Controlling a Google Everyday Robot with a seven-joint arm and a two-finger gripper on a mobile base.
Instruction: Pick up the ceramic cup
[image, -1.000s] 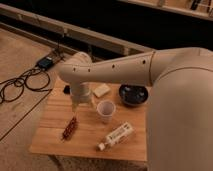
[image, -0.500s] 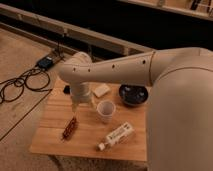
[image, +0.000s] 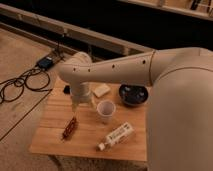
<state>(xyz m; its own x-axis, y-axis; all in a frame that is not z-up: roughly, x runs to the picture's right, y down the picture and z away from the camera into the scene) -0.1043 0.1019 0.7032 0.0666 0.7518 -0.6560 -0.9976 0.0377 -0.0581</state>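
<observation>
1. Nothing has shifted since the earlier frames; the arm and the things lie as they did.
2. The ceramic cup (image: 105, 111) stands upright near the frame's centre on the wooden tabletop (image: 55, 136). It is small, white and handleless, with a round rim, narrowing toward its base.
3. The claw (image: 80, 104) hangs just left of the cup; it is partly spread.
4. A dark bowl (image: 133, 95) sits to the cup's upper right.

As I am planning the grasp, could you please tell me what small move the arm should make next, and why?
Probably shift the claw sideways toward the ceramic cup: it hangs over the table beside the cup, not yet around it.
</observation>
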